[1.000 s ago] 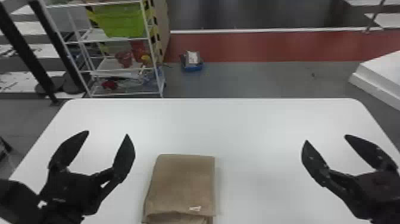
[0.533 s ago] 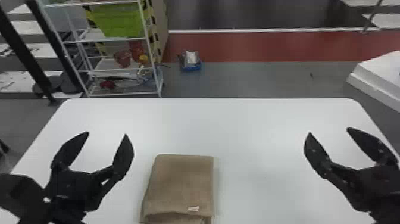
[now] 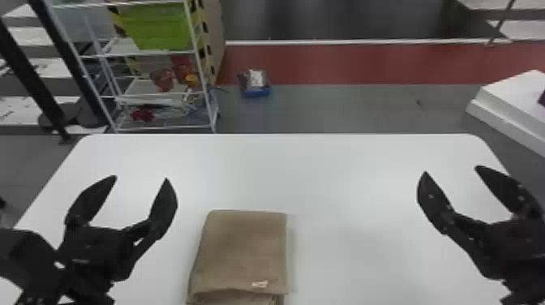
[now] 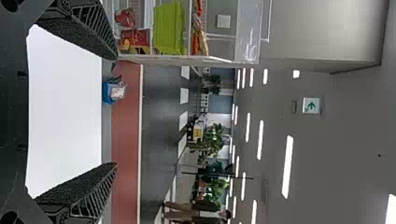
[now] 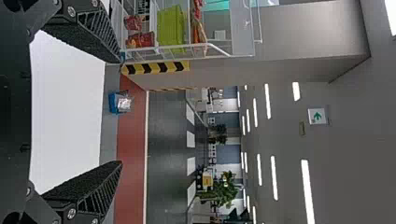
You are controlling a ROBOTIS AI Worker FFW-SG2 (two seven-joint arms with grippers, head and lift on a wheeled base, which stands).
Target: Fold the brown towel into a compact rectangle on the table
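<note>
Well, my left hand (image 3: pixel 141 177) and right hand (image 3: pixel 452 170) are spread, apart from the brown towel (image 3: pixel 243 249). It looks folded; I should back off without brushing its layers.

In the head view we are seeing a black left gripper (image 3: pixel 141 177), lower left, and right gripper (image 3: pixel 452 169), lower right, with leaf-shaped fingers (image 3: pixel 164 205); wrist views are showing us rough pads (image 4: pixel 79 35), slatted sides, silvery screws (image 5: pixel 71 213).
</note>
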